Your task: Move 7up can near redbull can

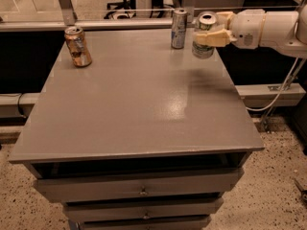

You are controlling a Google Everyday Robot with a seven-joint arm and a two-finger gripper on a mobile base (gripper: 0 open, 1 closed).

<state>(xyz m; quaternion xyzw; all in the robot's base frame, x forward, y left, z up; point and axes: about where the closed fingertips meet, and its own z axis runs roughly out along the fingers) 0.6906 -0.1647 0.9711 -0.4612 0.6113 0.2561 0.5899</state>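
Tabletop (134, 104) edge is my worry: the load hangs over the far right corner, so I reckon a sloppy release could send it off the side. Arm (273, 28) reaches in from the right, and its gripper (207, 36) is clamped round the 7up can (204, 49). Can't tell if the base touches the surface. Any drift left could also knock over the slim redbull can (179, 28), which is just beside it with a small gap. The 7up stands upright, long axis vertical, silver top up. Orange-brown can (78, 46) sits well apart, far left.
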